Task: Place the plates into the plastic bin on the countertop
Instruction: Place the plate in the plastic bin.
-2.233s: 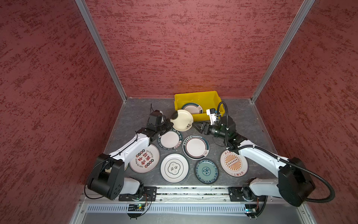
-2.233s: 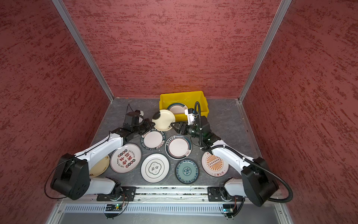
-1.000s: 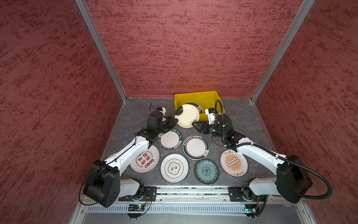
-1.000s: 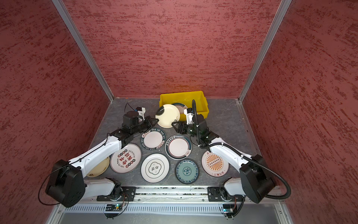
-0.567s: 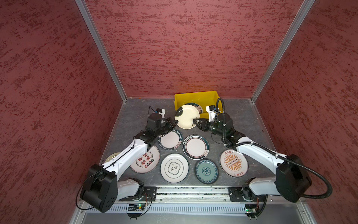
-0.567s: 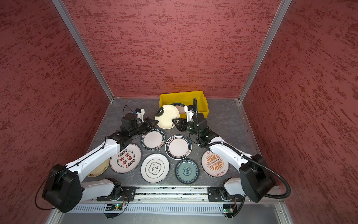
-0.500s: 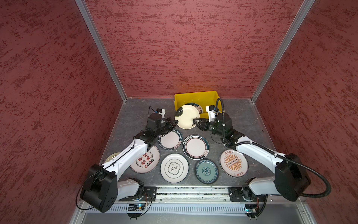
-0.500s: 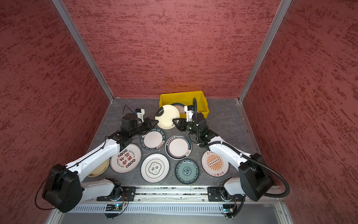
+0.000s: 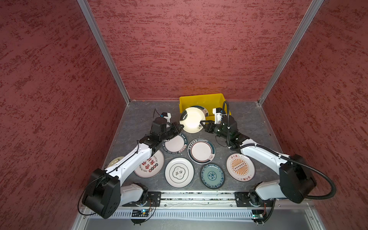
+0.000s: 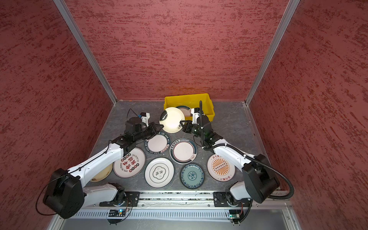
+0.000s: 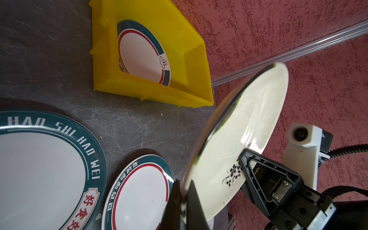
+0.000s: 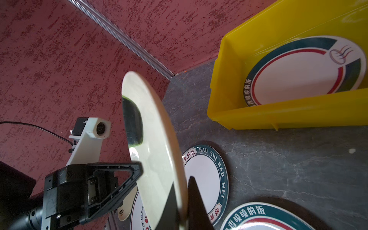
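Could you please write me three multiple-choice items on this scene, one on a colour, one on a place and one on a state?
1. What colour is the plastic bin?
A. yellow
B. blue
C. grey

2. Where is the teal-blue plate?
A. inside the bin
B. on the countertop, between the black-emblem plate and the orange sunburst plate
C. leaning on a red wall

3. How is the cream plate with the flower sprig?
A. flat on the countertop
B. lying in the bin
C. held tilted, off the countertop, by both grippers

Answers:
1 A: its walls are bright yellow in every view.
2 B: it lies flat in the near row between those two plates.
3 C: the left gripper and the right gripper are each shut on its rim, at opposite sides.
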Motion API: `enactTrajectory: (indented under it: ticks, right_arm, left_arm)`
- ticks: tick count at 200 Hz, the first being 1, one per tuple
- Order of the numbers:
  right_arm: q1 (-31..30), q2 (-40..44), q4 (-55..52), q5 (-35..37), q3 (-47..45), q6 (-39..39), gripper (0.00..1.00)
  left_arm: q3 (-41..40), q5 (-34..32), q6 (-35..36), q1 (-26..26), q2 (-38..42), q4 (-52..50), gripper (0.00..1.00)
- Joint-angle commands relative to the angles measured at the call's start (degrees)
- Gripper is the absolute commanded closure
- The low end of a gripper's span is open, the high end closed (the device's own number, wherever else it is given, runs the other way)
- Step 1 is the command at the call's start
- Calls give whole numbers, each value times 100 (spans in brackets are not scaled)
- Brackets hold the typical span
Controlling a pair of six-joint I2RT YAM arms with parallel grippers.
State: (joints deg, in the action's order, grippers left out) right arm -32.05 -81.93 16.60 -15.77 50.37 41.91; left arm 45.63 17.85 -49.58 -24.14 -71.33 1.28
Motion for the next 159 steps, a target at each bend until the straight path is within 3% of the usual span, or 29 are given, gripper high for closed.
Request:
enactTrajectory:
  ticks: [1, 13, 21, 41, 52, 102, 135, 159]
  right_arm:
    - [-47, -104, 407, -123, 287, -27, 100]
    - [-47, -216, 373, -120, 356, -14, 100]
    - [-39, -285, 327, -66, 398, -8, 100]
    - [16, -362, 224, 88, 493, -15, 100]
    - [57, -427, 174, 158, 572, -60, 100]
    - [371, -1072, -942, 863, 1653, -769, 100]
    - [596, -1959, -2020, 1659, 3018, -1309, 100]
    - [727, -2666, -2788, 1864, 4061, -1640, 100]
  left_arm:
    - [-71, -132, -34, 37, 101, -53, 86]
    - [-89, -177, 22, 59, 154, -64, 49]
    - [-120, -214, 66, 72, 212, -66, 33]
    - [-198, -360, 134, 141, 434, -132, 7]
    - [-233, -424, 201, 185, 583, -182, 0]
    - [-134, -736, 526, 550, 1150, -925, 1]
    - [-154, -817, 691, 865, 1274, -1181, 1]
    - [-161, -716, 691, 1038, 1240, -1232, 1]
